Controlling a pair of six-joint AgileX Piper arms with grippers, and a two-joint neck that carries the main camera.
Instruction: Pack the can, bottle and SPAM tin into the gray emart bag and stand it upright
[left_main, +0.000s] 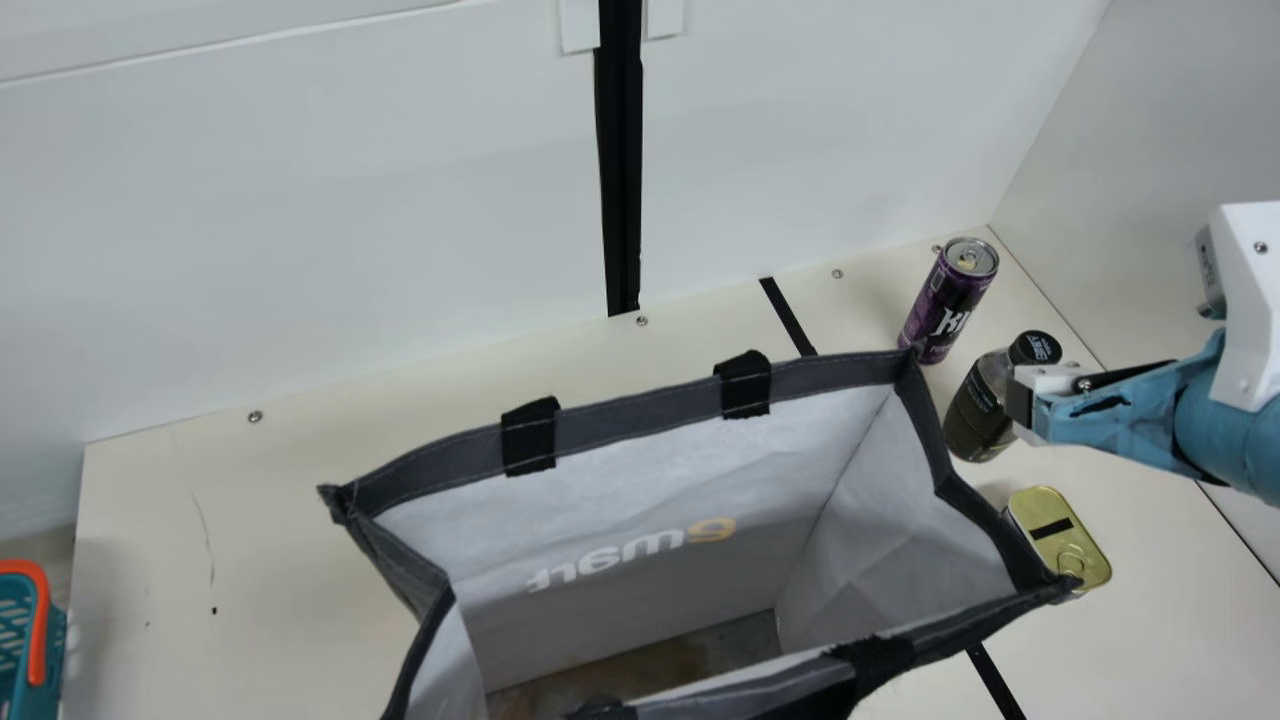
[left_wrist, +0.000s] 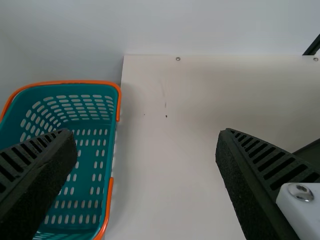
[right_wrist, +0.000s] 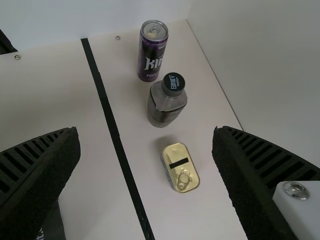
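Jaws on both arms stand wide apart. All packing is left: the purple metal can (right_wrist: 151, 56), black-capped clear bottle (right_wrist: 166, 105) and gold-lidded SPAM tin (right_wrist: 176, 164) sit outside the upright gray fabric bag (left_main: 690, 490) on the cream table (left_main: 300, 580).

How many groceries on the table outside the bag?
3: purple can near the back wall, bottle in front of it, SPAM tin nearest the front. The gray bag may hide others.

R arm (left_main: 1228, 435): wht housing (left_main: 1250, 330) w/ screws (left_main: 1260, 247), blue section (left_main: 1150, 405); R pincer (left_main: 1024, 404): blk ribbed fingers (right_wrist: 42, 162).
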